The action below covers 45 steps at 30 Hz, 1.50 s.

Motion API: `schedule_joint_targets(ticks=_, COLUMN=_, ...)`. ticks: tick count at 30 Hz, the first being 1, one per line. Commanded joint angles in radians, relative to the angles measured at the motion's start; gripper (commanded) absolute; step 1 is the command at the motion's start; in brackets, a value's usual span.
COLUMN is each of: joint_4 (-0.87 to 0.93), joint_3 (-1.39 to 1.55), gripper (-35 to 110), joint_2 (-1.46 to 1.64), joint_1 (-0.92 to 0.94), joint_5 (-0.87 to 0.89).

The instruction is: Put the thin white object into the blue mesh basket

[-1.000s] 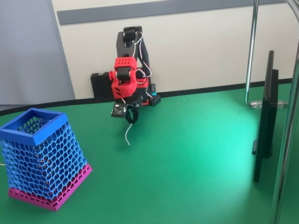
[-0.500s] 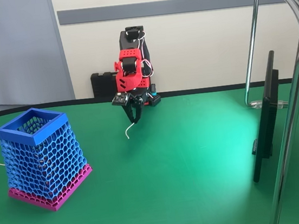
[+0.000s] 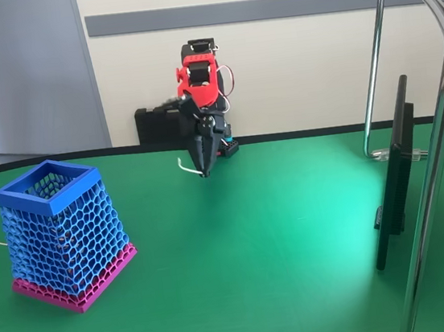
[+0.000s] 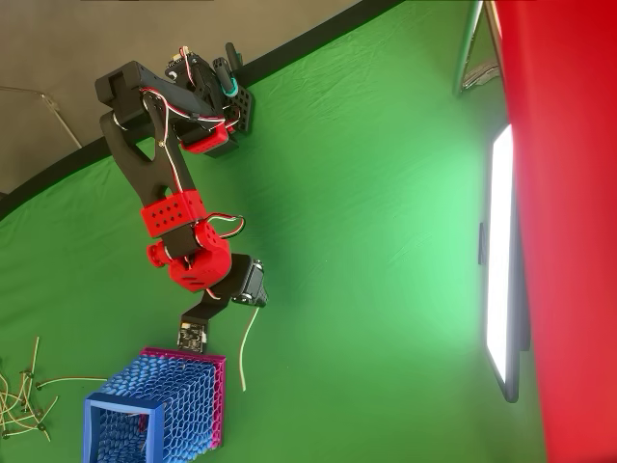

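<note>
Gripper (image 3: 204, 168) hangs above the green table (image 3: 296, 238), fingers pointing down, pinched on the thin white object (image 3: 185, 167). In the fixed view the stick shows as a short curved bit jutting left from the fingertips, clear of the cloth. In the overhead view the thin white object (image 4: 245, 347) runs as a long pale line from under the gripper (image 4: 253, 301) toward the near corner of the blue mesh basket (image 4: 159, 410), its lower end just beside the basket's magenta base band — whether it touches cannot be told from above.

Hard to make out: the fingertips themselves are hidden under the wrist motor in the overhead view, and the grey tip of the stick is too small to see in either view. The blue mesh basket (image 3: 61, 232) stands upright at the left of the fixed view, well apart from the arm; its inside is dark through the mesh. In the overhead view the basket is cut off at the lower edge.

Thin white strands (image 4: 29, 400) lie tangled on the table left of the basket, partly cropped. A flat screen (image 3: 393, 173) stands edge-on at right, a chrome stand (image 3: 437, 131) beside it. A blurred red mass (image 4: 569, 222) blocks the right of the overhead view.

No readable writing or labels.
</note>
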Motion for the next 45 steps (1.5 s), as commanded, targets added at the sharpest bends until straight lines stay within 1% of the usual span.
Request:
schedule_joint_targets(ticks=1, joint_4=-0.031, joint_3=-0.087, gripper=2, joint_2=0.025, joint_1=-0.002, joint_5=0.015)
schedule_joint_targets(ticks=7, joint_4=-0.103, joint_3=-0.183, gripper=2, joint_2=0.003, joint_1=0.028, joint_5=0.06)
schedule_joint_targets(ticks=11, joint_4=-0.137, joint_3=-0.259, gripper=2, joint_2=-0.035, joint_1=0.054, joint_5=0.127)
schedule_joint_targets(ticks=25, joint_4=-0.193, joint_3=-0.603, gripper=3, joint_2=-0.265, joint_1=0.123, joint_5=0.495)
schedule_joint_targets(ticks=36, joint_4=-0.204, joint_3=-0.983, gripper=3, joint_2=-0.497, joint_1=0.264, joint_5=0.767)
schedule_joint_targets(ticks=45, joint_4=-0.25, joint_3=-1.154, gripper=3, joint_2=-0.64, joint_1=0.344, joint_5=0.945)
